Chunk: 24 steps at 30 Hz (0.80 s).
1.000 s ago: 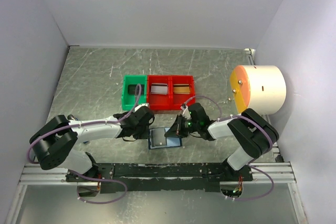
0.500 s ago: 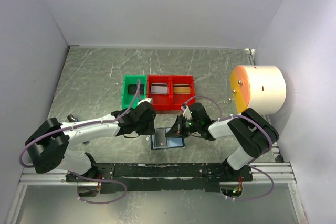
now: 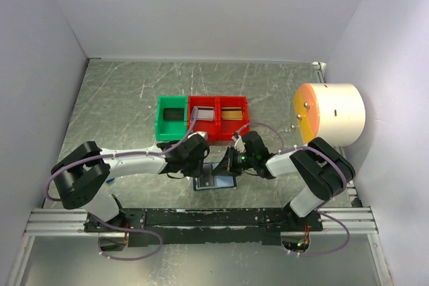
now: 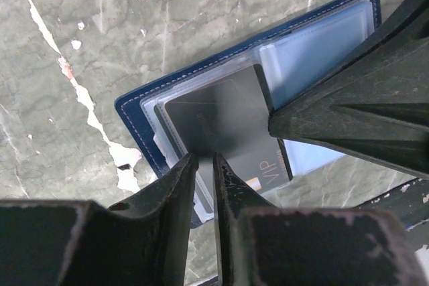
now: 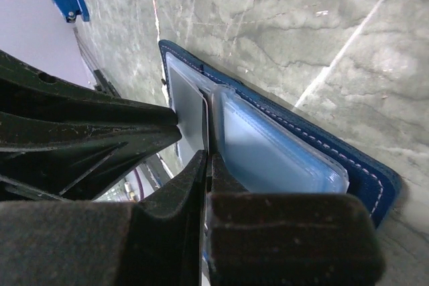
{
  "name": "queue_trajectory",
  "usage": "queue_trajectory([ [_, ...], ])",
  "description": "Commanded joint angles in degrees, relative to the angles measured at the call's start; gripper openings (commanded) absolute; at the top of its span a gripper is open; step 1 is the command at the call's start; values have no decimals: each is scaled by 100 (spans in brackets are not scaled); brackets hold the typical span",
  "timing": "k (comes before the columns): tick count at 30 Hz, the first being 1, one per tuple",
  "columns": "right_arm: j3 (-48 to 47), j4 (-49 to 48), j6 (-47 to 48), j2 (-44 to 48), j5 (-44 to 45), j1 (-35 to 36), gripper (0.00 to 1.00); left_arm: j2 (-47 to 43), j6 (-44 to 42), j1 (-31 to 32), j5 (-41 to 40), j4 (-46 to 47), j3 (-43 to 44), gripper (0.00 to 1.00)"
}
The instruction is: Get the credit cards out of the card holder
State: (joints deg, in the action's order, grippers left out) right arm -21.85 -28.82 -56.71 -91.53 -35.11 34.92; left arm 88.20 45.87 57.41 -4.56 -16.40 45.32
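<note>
Left claw (image 4: 203, 159) has the step in hand, I judge: drawing the dark card (image 4: 221, 122) marked VIP out of its clear pocket. To do it well, it should close on the card's bare near edge only, taking none of the pocket film. It should then pull flat along the pocket's line rather than upward, so that the card holder (image 4: 133, 120) is not dragged or folded with it. That claw stands a little open, with a narrow slot between its fingers and the tips right at the card's edge; no pinch shows yet. The holder lies spread open on the surface (image 4: 80, 25), near the front between the two arms. Right claw (image 5: 206, 155) is closed tight, its tip pressed onto the holder beside the pockets, pinning it; whether it nips a film leaf I cannot tell. Beyond, the green bin (image 3: 161, 128) and red bins (image 3: 218, 137) hold other cards (image 3: 203, 113).
</note>
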Motion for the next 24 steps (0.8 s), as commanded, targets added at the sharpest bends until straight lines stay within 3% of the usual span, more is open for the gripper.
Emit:
queue_trajectory([
  [1,5,153,87,117,142,-57,0,318,90,106,-122,-121,-20,27],
  [24,280,222,404,319,-469,-530,0,496,325,253,-529,-368,-201,20],
])
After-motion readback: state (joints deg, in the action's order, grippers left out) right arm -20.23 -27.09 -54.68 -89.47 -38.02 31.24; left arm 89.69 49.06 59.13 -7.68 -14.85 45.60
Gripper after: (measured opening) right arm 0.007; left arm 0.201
